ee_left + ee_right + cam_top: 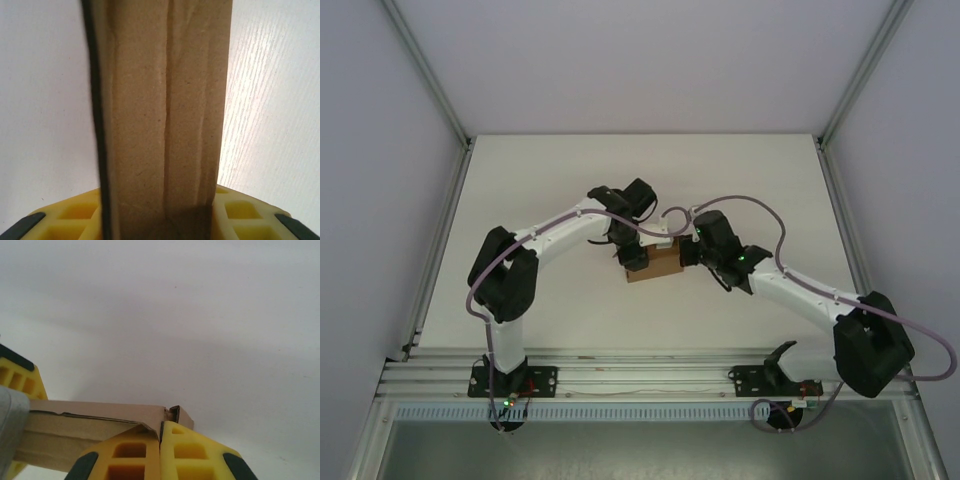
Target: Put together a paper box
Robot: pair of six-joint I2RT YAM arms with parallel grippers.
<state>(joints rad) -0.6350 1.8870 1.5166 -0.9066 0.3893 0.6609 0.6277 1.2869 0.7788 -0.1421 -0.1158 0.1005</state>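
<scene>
The paper box point(656, 264) is a small brown carton held off the white table between the two arms. My left gripper point(638, 254) is shut on its left end. In the left wrist view the carton point(160, 110) runs straight up from between the yellow fingers point(75, 212), with a crease down its middle. My right gripper point(686, 252) meets the carton's right end. Its yellow fingers point(190, 450) are pressed together in the right wrist view, with a thin flap edge of the carton point(90, 416) caught in the seam. The carton's corner there is slightly torn open.
The white table point(540, 180) stretches around and behind the carton. Grey enclosure walls and aluminium posts point(430, 70) stand at the sides and back. One yellow finger of the left gripper point(17, 377) appears at the left of the right wrist view.
</scene>
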